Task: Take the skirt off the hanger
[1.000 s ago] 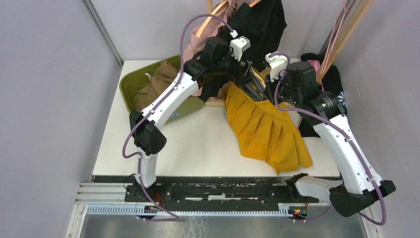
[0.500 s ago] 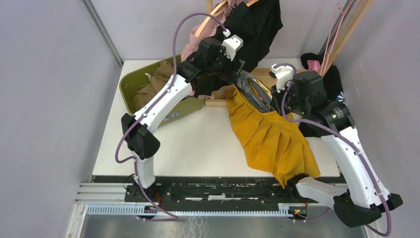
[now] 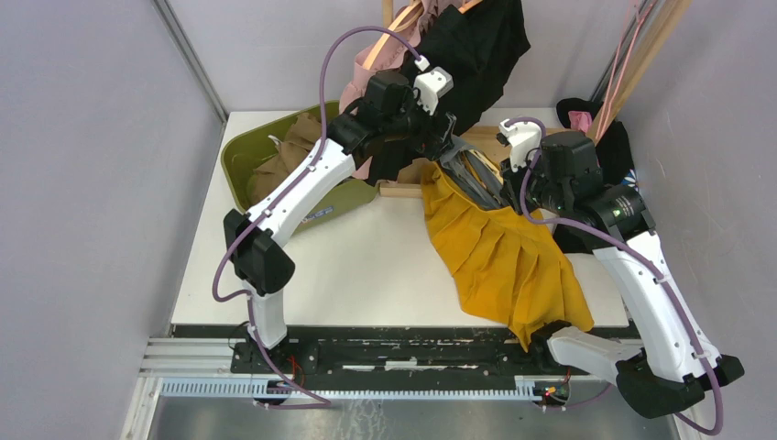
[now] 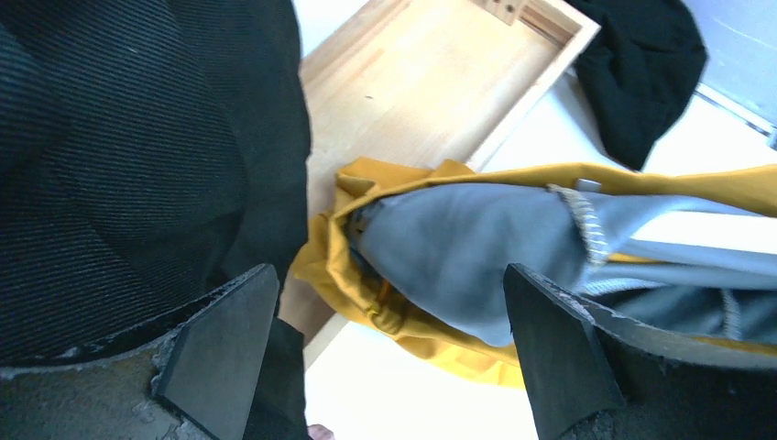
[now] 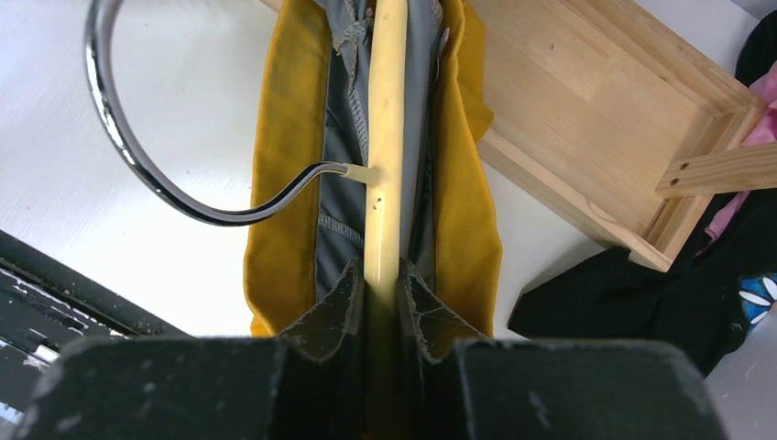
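Far left there's a green bin [image 3: 236,174] with brown cloth [image 3: 284,151] in it, well clear of the action. Next over, the left tool [image 4: 389,353] is spread wide with nothing in it, hovering right over the waistband end of the skirt [image 3: 502,261], and a black garment [image 4: 137,137] is crowding its one side. My guess is it's lined up to pinch the waistband and peel it off.

The skirt is mustard and pleated, grey lining showing at the top. The waistband sits by the wooden tray [image 4: 431,82] and the hem reaches the near edge of the bench [image 3: 366,266]. It's not off the hanger [image 5: 385,128] yet: the pale bar looks to run inside the waistband, with the chrome hook [image 5: 137,156] poking out sideways. The right tool [image 5: 376,293] is clamped on that bar, probably to anchor it so the fabric can slide.

Room-wise, the bare bench left of the skirt is the obvious place to pull toward. The back is cramped by the tray and hanging clothes, and on the right a black pile [image 3: 609,147] and the wall sit close
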{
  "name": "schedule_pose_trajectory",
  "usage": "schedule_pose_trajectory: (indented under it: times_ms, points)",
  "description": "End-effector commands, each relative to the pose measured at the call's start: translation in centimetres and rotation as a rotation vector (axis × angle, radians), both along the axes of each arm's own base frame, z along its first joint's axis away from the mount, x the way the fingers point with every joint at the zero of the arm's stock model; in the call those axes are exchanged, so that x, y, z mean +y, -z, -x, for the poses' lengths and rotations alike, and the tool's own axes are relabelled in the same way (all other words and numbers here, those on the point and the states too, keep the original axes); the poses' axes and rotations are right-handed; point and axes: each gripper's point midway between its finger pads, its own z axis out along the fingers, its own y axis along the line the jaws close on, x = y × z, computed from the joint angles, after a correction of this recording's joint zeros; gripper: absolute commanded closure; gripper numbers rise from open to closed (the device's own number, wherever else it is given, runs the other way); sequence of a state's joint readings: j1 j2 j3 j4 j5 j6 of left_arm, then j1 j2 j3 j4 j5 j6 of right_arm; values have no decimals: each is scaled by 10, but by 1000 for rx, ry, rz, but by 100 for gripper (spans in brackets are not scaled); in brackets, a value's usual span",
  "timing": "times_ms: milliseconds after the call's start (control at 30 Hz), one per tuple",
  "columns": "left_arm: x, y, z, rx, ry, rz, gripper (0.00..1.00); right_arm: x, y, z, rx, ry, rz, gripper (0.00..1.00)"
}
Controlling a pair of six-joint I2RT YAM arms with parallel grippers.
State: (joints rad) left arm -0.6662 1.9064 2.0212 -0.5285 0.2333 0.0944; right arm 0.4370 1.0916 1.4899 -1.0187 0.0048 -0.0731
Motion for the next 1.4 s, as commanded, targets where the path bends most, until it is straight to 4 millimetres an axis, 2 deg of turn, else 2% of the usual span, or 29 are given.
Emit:
schedule_pose_trajectory:
  times_ms: [0, 133, 233, 400, 600, 700, 733, 767, 800, 833, 967, 1067, 1233, 1367]
  points:
    - [-11, -39, 33, -14, 123, 120, 1, 3, -52, -19, -186, 18, -55, 99]
    - [-13, -24, 38, 11, 152, 112, 1, 4, -55, -20, -188, 16, -58, 99]
    - [-15, -3, 30, 41, 130, 85, 2, 4, -57, -19, -188, 15, -59, 99]
    - [-30, 11, 25, 94, 148, 119, 2, 5, -57, -19, -185, 11, -64, 99]
    - [-45, 38, 10, 130, 158, 114, 3, 8, -60, -17, -180, -2, -82, 99]
    - [-51, 46, 5, 139, 168, 106, 14, 9, -62, -16, -180, -5, -86, 99]
    - [-52, 48, 3, 144, 175, 102, 27, 8, -62, -16, -181, -4, -85, 99]
    - [-54, 50, 3, 151, 189, 99, 52, 8, -61, -16, -179, -3, -79, 99]
    - [-54, 50, 1, 156, 191, 101, 85, 7, -61, -16, -180, -2, -76, 99]
    - [-52, 48, -3, 159, 172, 106, 95, 7, -60, -16, -179, -1, -75, 99]
    - [-50, 37, -1, 152, 178, 122, 97, 11, -50, -23, -154, 1, -76, 99]
    - [-48, 18, 2, 136, 175, 144, 97, 16, -35, -32, -127, 8, -72, 99]
    - [-47, -16, 13, 122, 182, 212, 97, 29, -11, -57, -89, 10, -71, 99]
    - [-53, -27, 25, 132, 217, 250, 97, 45, 4, -78, -66, 2, -91, 99]
